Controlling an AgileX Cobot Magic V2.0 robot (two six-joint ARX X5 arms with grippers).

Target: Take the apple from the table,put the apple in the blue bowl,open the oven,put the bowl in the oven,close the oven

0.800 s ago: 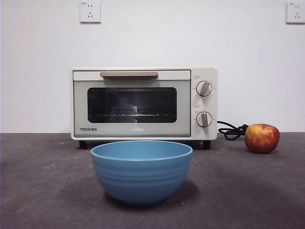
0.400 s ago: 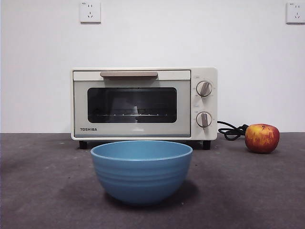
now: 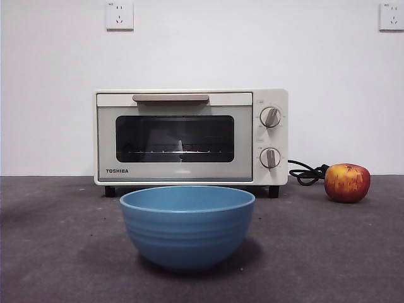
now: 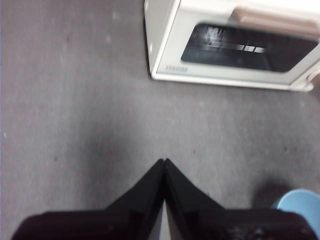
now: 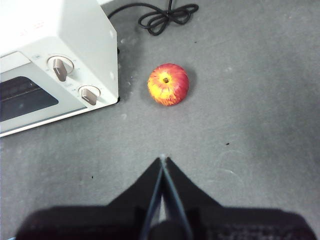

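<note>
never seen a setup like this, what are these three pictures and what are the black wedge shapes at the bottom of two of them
It is a two-armed robot at a table. One picture looks level across the table: a blue bowl in front, a cream oven with its door shut behind, an apple beside the oven's black cord. The other two come from cameras on each arm's wrist, looking down. The black wedges are each arm's end effector: the left end effector above bare table near the oven, the right end effector above the table, short of the apple. Both are shut and hold nothing.

table (image 3: 57, 252): we see matt, speckled grey
oven (image 3: 189, 136): smooth cream casing (glossy dark glass door)
blue bowl (image 3: 187, 226): matt, faintly ridged
</note>
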